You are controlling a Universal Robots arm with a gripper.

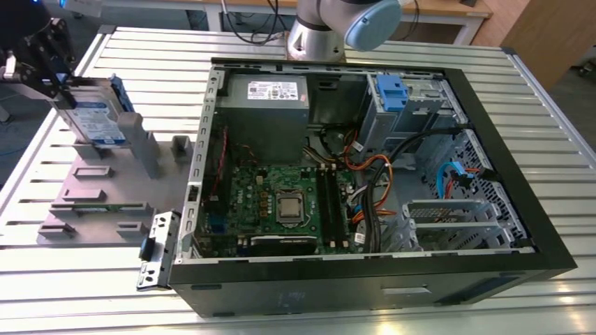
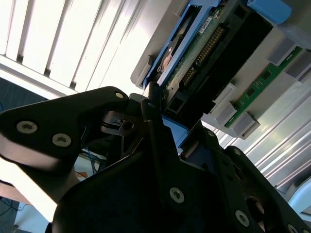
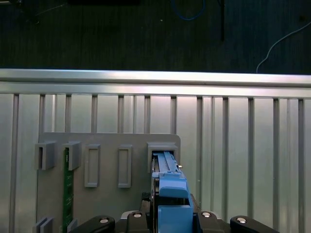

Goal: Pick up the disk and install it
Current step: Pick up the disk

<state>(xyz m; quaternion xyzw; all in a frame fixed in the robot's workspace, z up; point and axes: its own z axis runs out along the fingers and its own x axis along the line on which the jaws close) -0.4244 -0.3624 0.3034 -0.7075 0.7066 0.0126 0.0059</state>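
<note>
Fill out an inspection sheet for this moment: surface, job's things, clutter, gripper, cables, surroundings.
Surface: slatted metal table, carrying an open computer case and a grey fixture plate.
Job's things: disk stands upright in a slot of the fixture plate, outside the case; drive cage with a blue latch sits in the case.
Clutter: green circuit strip lying in the fixture plate.
Gripper: gripper at the disk's upper edge.
Cables: orange, black and blue leads inside the case.
Surroundings: arm base beyond the case; wooden panel at the exterior view's right.
</note>
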